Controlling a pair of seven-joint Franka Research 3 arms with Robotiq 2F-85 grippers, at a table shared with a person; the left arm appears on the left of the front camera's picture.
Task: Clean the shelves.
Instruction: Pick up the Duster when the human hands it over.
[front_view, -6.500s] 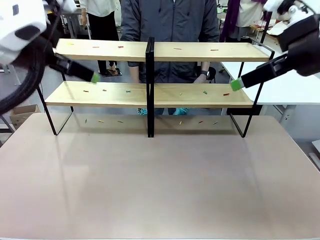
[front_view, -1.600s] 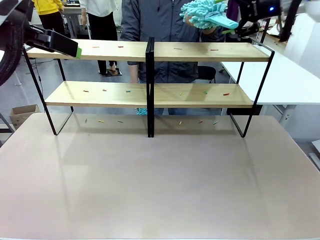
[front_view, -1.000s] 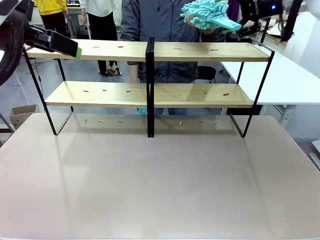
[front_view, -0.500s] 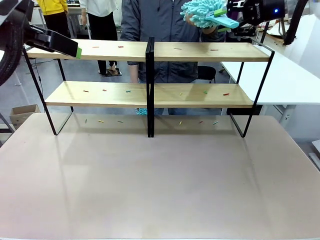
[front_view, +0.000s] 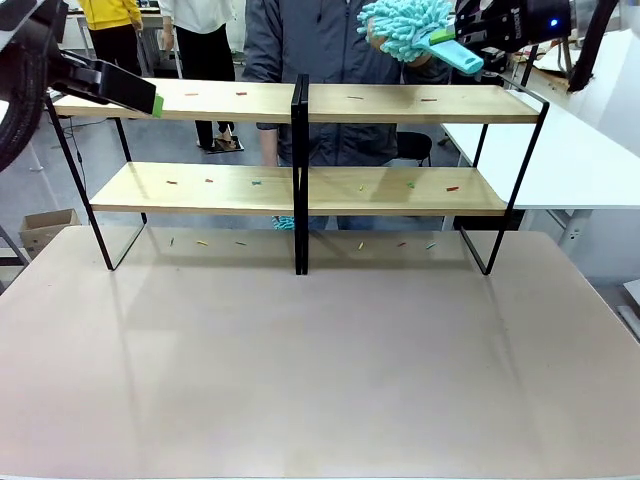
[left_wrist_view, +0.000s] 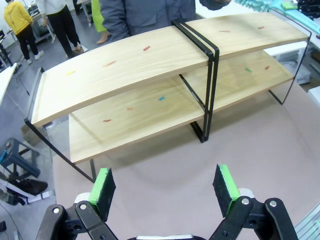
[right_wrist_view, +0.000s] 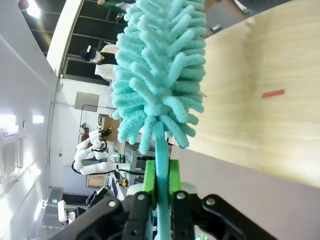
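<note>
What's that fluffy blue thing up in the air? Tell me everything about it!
It is a duster: a fluffy head of soft turquoise noodle-like strands on a flat turquoise handle that looks like plastic. The right gripper is shut on the handle, squeezing it from both sides. It hangs in the air above the top board of the shelves, near the right end, not touching the wood. A person's hand seems to sit against the fluffy head.

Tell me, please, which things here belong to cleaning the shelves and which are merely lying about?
Job in hand:
- shelves
- coloured scraps on their boards
- teal microfibre duster, clamped in the right gripper

Lying about:
- white side table
- cardboard box on the floor
</note>
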